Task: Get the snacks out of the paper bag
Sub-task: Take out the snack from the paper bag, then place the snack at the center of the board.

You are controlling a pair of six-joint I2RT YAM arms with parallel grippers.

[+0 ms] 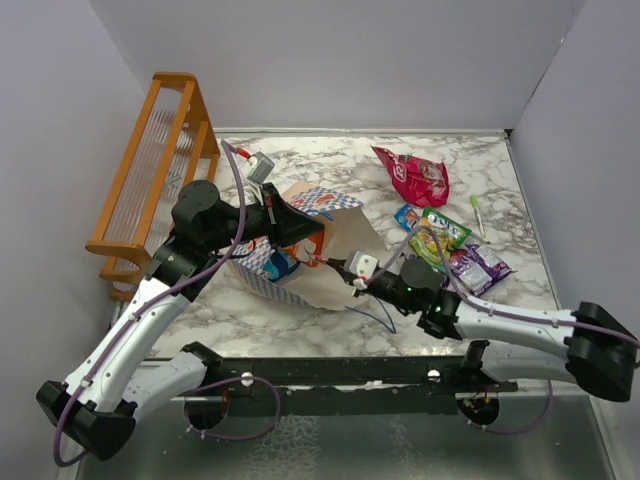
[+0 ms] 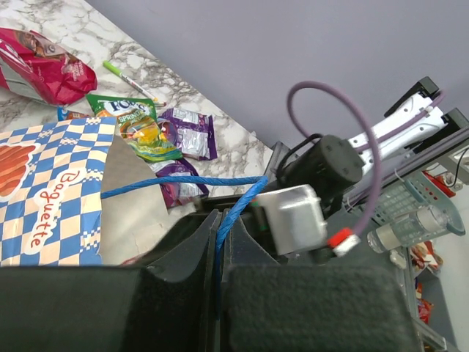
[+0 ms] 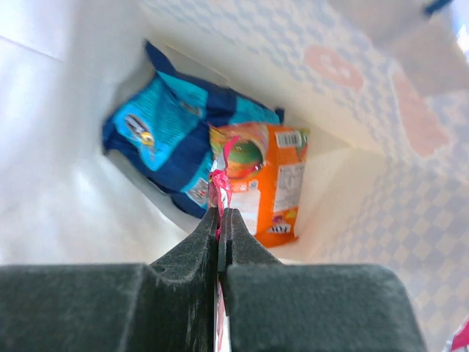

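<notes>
Pulling snacks is under way: the right pincer (image 3: pixel 220 220), deep in the paper bag (image 1: pixel 335 272) at mid-frame on the worktop (image 1: pixel 300 320), is clenched on a thin pink-red wrapper (image 3: pixel 218 187) above the blue packet (image 3: pixel 165 139) and orange packet (image 3: pixel 272 187), while the left pincer (image 2: pixel 220 224) clamps the blue cord handle (image 2: pixel 183 181), so the next move probably calls for drawing that wrapper out through the mouth.

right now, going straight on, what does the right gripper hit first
The right gripper, shut on a pink strip, would probably meet the orange packet deep in the bag; depth is unclear.
</notes>
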